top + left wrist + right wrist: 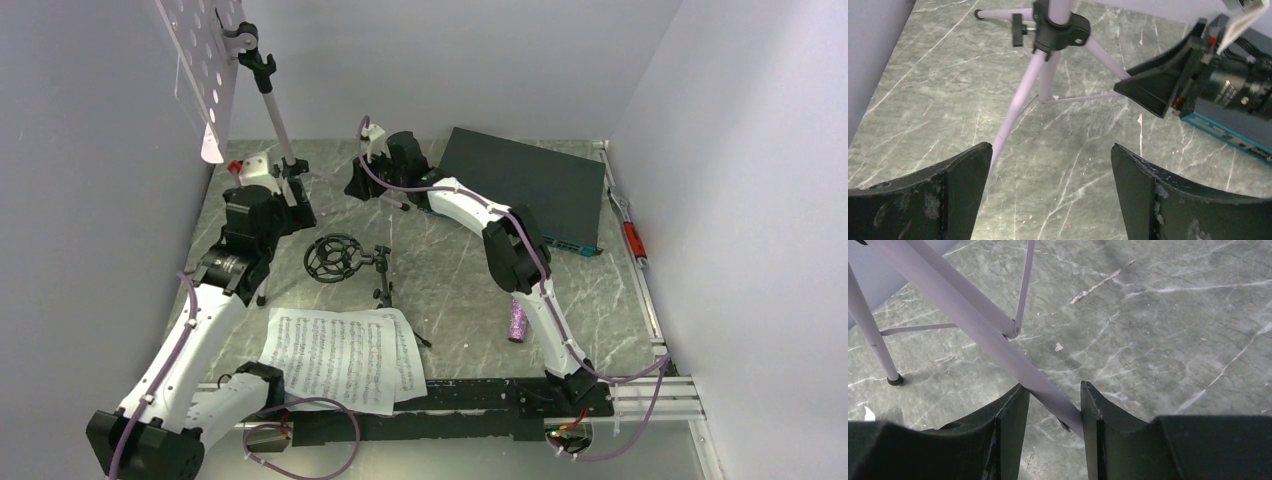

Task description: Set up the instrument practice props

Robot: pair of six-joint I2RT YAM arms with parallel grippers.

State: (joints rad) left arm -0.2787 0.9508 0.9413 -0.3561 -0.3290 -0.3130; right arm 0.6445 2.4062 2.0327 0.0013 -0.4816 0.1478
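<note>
The pale lilac music stand [207, 62] stands at the back left on its tripod, whose hub [1060, 27] and legs fill the left wrist view. My left gripper [292, 203] [1051, 150] is open and empty just in front of the tripod, one leg passing by its left finger. My right gripper [360, 186] [1050, 390] is closed around a tripod leg [973, 320], which crosses slantwise between its fingers and touches both. Two sheet-music pages [340, 355] lie at the near edge. The small black tripod with ring mount [335, 258] stands upright mid-table. The glittery purple microphone [518, 320] lies by the right arm.
A flat dark grey-teal box [530, 185] lies at the back right, just behind the right gripper; its edge shows in the left wrist view [1238, 135]. White walls close in left, back and right. A rail with a red clamp [633, 240] runs along the right edge.
</note>
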